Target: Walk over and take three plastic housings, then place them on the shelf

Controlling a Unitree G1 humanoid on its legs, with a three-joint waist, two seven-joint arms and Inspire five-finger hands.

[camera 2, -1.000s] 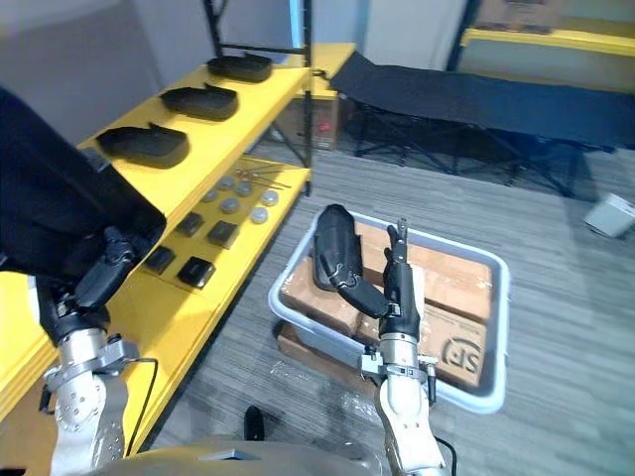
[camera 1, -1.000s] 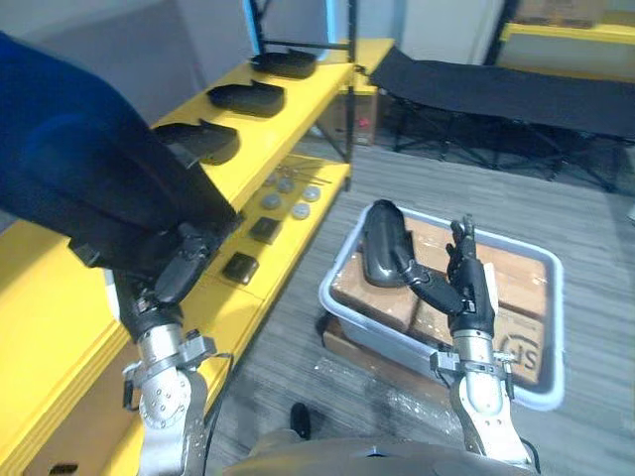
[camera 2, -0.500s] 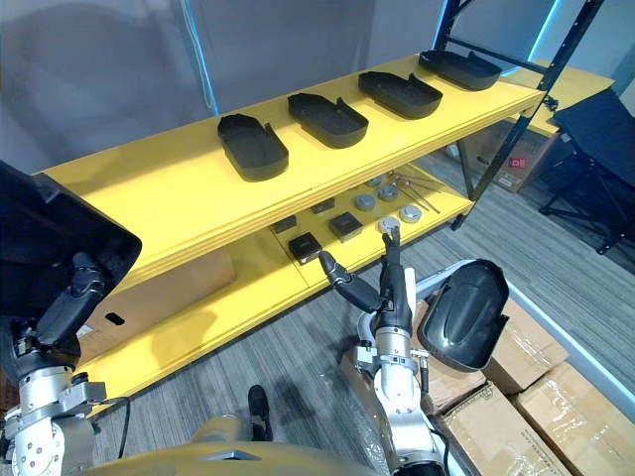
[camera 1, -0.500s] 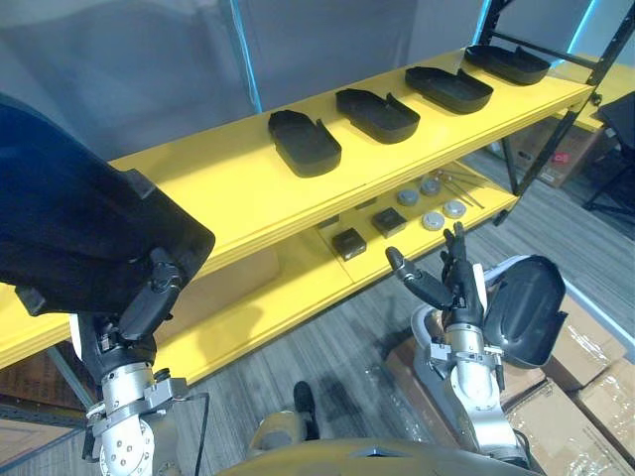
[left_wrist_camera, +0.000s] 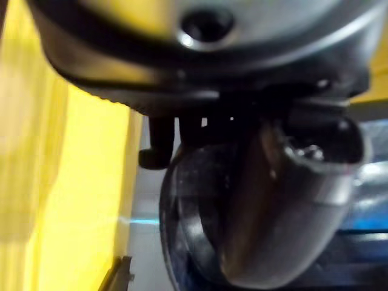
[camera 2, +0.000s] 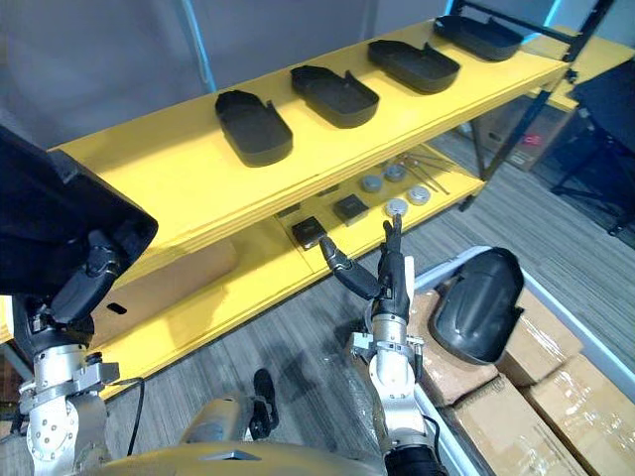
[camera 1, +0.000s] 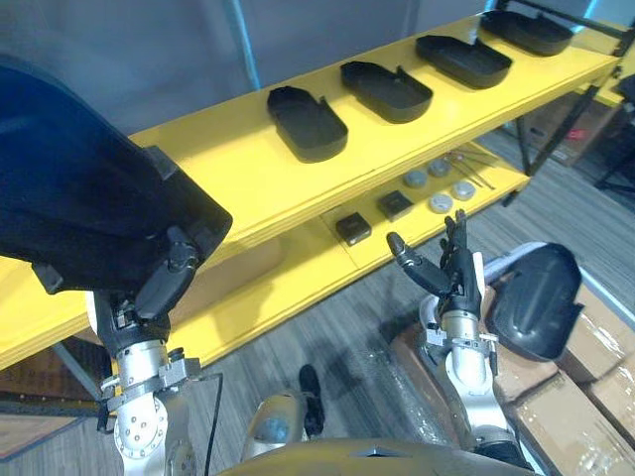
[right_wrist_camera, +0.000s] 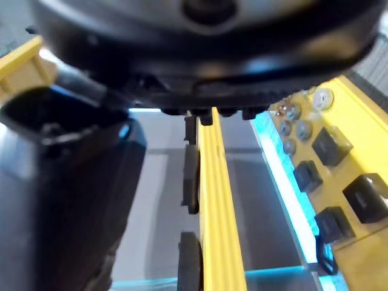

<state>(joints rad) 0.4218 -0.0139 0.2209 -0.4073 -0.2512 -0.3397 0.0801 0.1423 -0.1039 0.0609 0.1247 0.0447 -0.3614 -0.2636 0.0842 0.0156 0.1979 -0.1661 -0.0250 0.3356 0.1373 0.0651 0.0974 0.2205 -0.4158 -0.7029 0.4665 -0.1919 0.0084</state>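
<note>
Left hand (camera 1: 164, 288): clamping plastic housing (camera 1: 79, 188), frame left.
Right hand (camera 1: 451, 281): hovering empty, fingers apart.
Risk: one-handed grip slipping, housing clipping shelf (camera 1: 228, 169).

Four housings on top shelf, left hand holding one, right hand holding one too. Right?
No: the right hand holds nothing. Its fingers are straight, and the loose housing lies beside it, ungripped, as the right eye view shows. The four shelf housings on the top shelf and the held housing in the left hand are as you say.
</note>
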